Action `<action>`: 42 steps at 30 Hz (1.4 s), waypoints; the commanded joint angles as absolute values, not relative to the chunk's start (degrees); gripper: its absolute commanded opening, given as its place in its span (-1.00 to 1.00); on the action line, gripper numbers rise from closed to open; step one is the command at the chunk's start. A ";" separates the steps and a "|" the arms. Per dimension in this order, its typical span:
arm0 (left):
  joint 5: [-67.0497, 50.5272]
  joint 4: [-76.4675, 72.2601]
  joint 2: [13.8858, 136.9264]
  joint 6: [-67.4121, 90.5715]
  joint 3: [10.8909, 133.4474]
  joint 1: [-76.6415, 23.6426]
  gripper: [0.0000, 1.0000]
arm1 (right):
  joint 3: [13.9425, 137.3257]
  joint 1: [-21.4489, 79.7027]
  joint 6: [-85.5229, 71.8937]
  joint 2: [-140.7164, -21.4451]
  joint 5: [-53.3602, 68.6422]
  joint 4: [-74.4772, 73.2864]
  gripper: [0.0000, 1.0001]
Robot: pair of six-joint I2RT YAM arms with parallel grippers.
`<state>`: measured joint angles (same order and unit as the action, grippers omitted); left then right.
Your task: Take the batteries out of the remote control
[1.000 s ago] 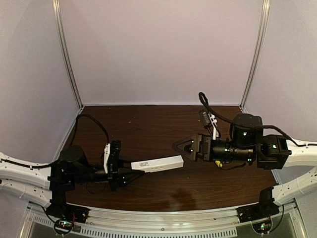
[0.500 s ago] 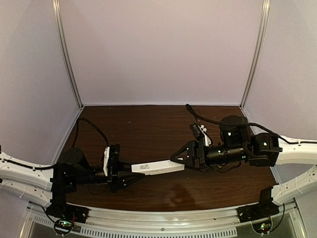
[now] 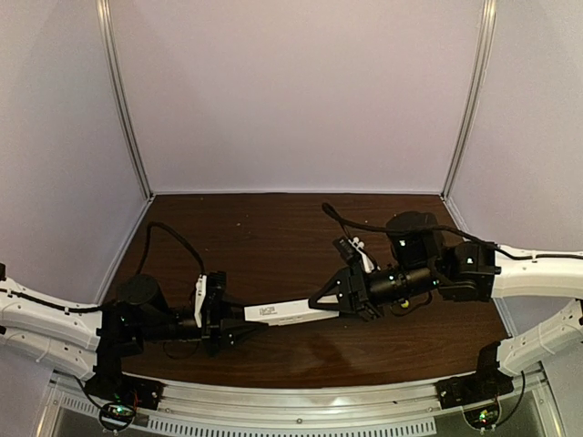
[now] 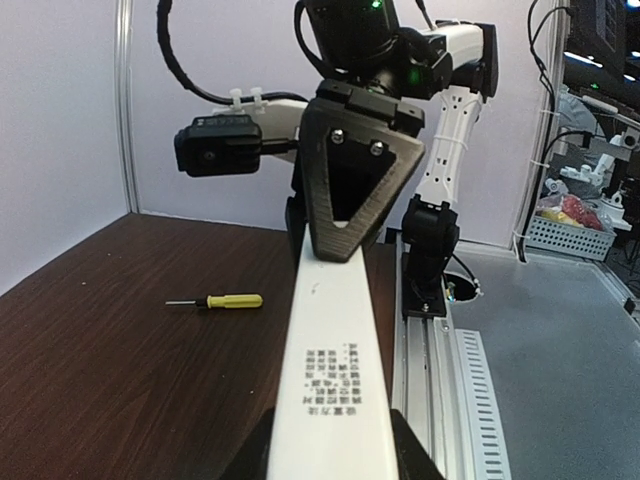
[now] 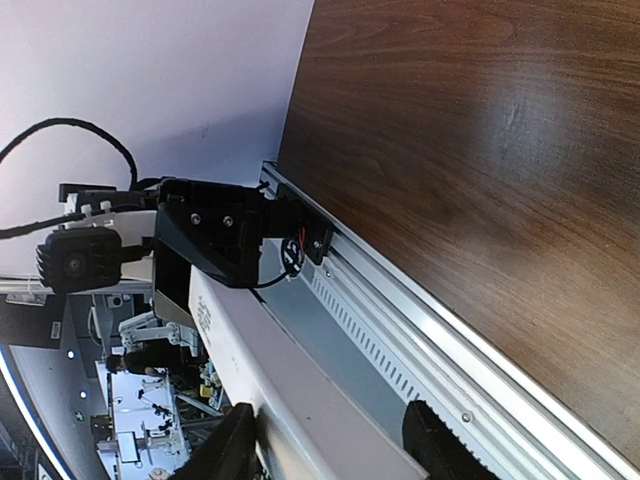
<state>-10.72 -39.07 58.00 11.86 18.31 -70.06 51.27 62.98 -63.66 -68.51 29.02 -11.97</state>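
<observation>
The remote control (image 3: 291, 311) is a slim white bar held level above the table between the two arms. My left gripper (image 3: 239, 323) is shut on its near end, and the printed face (image 4: 340, 350) points up in the left wrist view. My right gripper (image 3: 330, 296) straddles the other end with its jaws partly closed. One finger (image 5: 232, 450) lies against the remote (image 5: 290, 380), while the other finger (image 5: 440, 445) still shows a small gap. From the left wrist, a black triangular finger (image 4: 345, 190) covers the far end. The batteries are hidden.
A yellow-handled screwdriver (image 4: 228, 301) lies on the dark wooden table (image 3: 264, 237), left of the remote in the left wrist view. The metal rail (image 4: 470, 370) runs along the table's near edge, in front of the remote. White walls close in the back and sides.
My right arm has moved left and down to the remote's free end, and its jaws have narrowed around it. The left gripper has lowered the remote a little.
</observation>
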 commanded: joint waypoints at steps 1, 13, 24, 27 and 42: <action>-10.84 -43.47 58.28 10.84 18.50 -69.70 -1.00 | 52.22 62.65 -64.13 -67.85 31.34 -11.86 -0.08; -10.74 -42.31 58.82 10.81 19.16 -69.74 -1.00 | 49.84 62.35 -63.97 -66.98 31.99 -11.60 -0.72; -10.83 -41.79 58.21 10.86 19.23 -69.72 -1.00 | 46.12 61.91 -64.38 -62.08 28.75 -10.64 0.08; -11.02 -41.75 58.36 10.85 19.24 -69.77 -1.00 | 45.97 61.73 -63.89 -61.40 28.16 -11.50 0.53; -9.83 -39.30 62.21 10.52 21.74 -69.73 -1.00 | 47.65 61.70 -54.24 -58.01 24.37 -15.77 0.99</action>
<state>-11.03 -38.37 61.19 10.22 18.83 -70.11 46.61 61.93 -60.18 -60.16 27.35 -14.24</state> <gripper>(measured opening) 0.299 0.995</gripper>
